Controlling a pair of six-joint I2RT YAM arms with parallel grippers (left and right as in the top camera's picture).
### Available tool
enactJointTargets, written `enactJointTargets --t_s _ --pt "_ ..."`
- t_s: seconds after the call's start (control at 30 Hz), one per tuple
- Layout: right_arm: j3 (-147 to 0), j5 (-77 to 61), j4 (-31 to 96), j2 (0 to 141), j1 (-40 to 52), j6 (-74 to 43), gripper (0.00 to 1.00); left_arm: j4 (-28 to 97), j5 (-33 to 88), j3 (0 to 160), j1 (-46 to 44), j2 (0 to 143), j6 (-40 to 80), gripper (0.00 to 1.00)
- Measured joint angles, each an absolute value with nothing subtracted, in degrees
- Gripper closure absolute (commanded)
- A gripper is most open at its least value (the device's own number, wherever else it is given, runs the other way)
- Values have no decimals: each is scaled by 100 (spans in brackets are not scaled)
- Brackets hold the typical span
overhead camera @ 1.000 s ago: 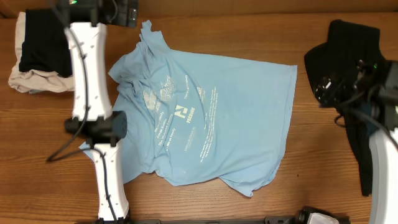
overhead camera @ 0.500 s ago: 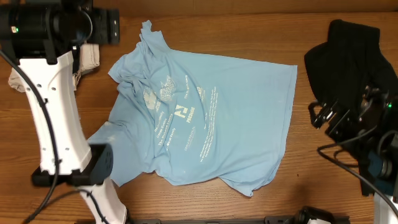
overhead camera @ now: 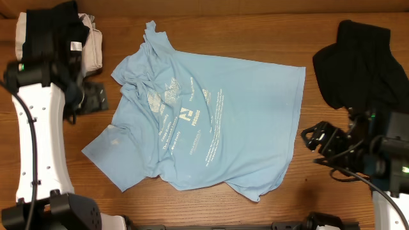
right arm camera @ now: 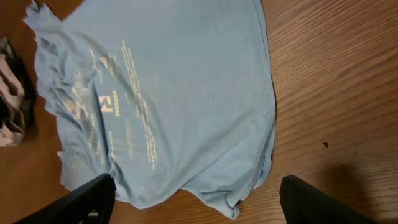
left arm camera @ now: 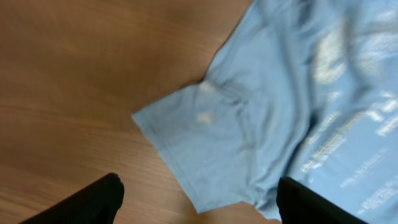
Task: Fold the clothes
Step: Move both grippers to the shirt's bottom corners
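Observation:
The light blue T-shirt [overhead camera: 211, 121] lies spread and wrinkled, print up, in the middle of the wooden table. A large black garment [overhead camera: 361, 61] lies crumpled at the far right. My left gripper [overhead camera: 88, 99] is open and empty, just left of the shirt's near-left sleeve [left arm camera: 205, 143]; in the left wrist view its fingers [left arm camera: 199, 184] straddle that sleeve from above. My right gripper [overhead camera: 318, 139] is open and empty over bare wood, right of the shirt's hem. In the right wrist view its fingers [right arm camera: 198, 182] frame the shirt [right arm camera: 168, 87] from above.
A stack of beige and black folded cloth [overhead camera: 94, 50] sits at the far left corner; its edge shows in the right wrist view [right arm camera: 9, 93]. The table's back edge runs along the top. Bare wood [overhead camera: 319, 198] lies in front of the shirt.
My left arm has swung off the shirt's left side to the far left. My right gripper has moved from the black garment down toward the front, beside the shirt's right edge.

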State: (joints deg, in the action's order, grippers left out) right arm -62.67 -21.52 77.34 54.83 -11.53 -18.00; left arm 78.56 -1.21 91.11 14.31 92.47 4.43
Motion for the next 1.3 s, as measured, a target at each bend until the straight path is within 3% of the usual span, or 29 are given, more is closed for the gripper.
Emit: enactJointTargets --t_s 0.17,0.37,0.57,0.83,0.87,1.03,1.17,1.27,1.3 --pt "-5933 -2095 7548 5572 -751 -1868 14 6742 178 7384 2080 9223 652 28" --pt "-5900 -1990 7454 5946 -447 -1935 14 5625 292 5957 2189 9223 1160 31" --pt "-5889 -1929 7319 6257 -239 -1949 15 4633 303 5122 2307 9209 1667 35" --pt "-5889 -1922 7260 6392 -143 -1951 15 4438 150 4665 2453 9203 1964 37" --pt "-5889 -1920 7258 6396 -141 -1949 15 4418 121 4652 2453 9198 1973 39" --pt "-5889 -1920 7260 6399 -141 -1949 15 4128 21 4484 2453 9126 2067 68" --pt "-5889 -1900 7264 6403 -141 -1949 15 3780 -36 4281 2453 8962 2086 77" --pt "-5889 -1876 7266 6403 -141 -1949 16 3592 -69 4169 2458 8873 2121 96" --pt "-5889 -1865 7266 6403 -141 -1951 18 3566 -32 4160 2464 8871 2110 96"
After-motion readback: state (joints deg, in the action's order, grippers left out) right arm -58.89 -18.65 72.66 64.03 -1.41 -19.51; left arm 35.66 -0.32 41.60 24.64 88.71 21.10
